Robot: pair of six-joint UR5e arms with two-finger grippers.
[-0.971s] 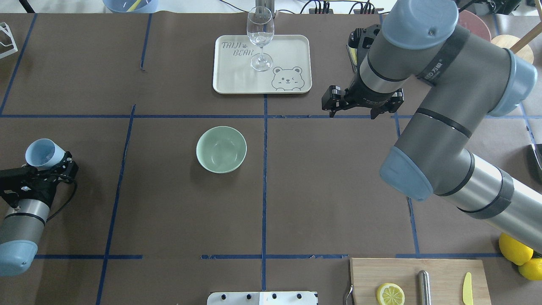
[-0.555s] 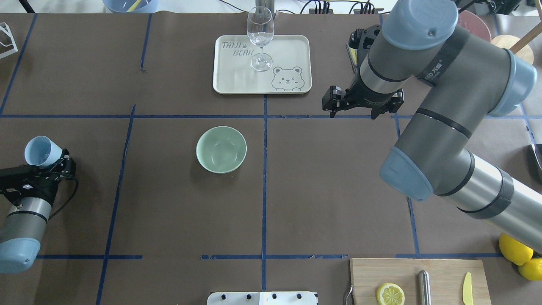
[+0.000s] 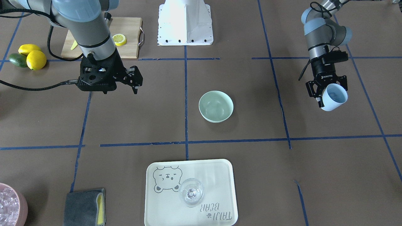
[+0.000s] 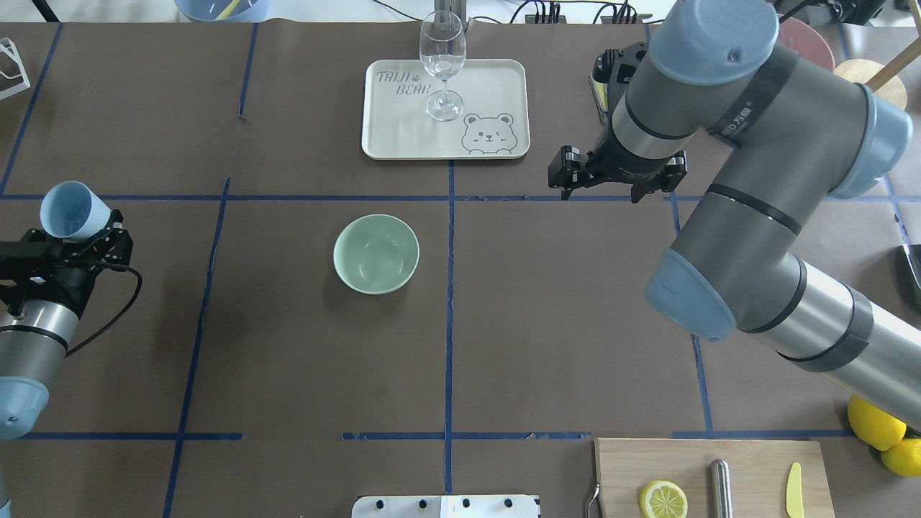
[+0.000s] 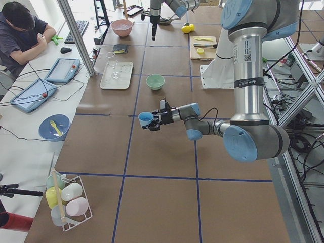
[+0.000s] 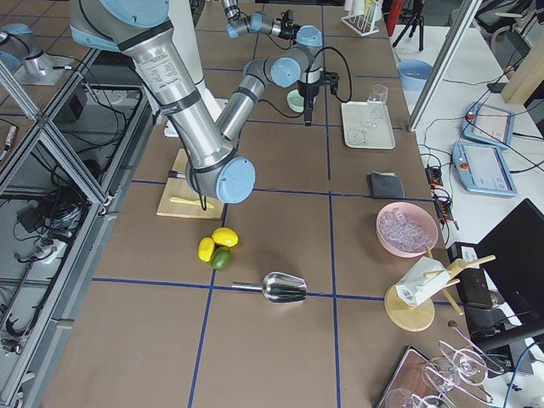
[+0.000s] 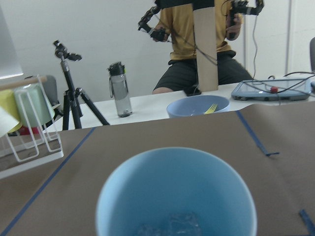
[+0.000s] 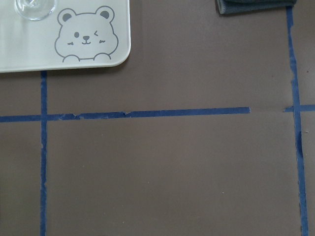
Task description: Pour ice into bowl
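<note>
Here, the left tool [image 4: 83, 232] is clamping the side of a light blue cup [image 4: 66, 210] above the left part of the counter [image 4: 288, 360]. The cup is tilting, with the mouth pointing up and back toward the left wrist camera. In the left wrist view we are looking straight into that mouth, and the ice [image 7: 170, 227] is lying at the bottom as a few clear pieces.

The bowl [image 4: 376, 254] is sitting upright near the middle of the counter, mouth up, well apart from the cup. Its green inside is showing pale glints, and we cannot tell whether any of them are ice.

The right tool [image 4: 601, 191] is hanging beside a tray [image 4: 496, 86], fingers spread wide and gripping nothing. A glass [image 4: 442, 61] is standing upright on the tray. Toward the right end, a pink tub [image 6: 384, 242] is holding a heap of cubes [image 6: 401, 226].
</note>
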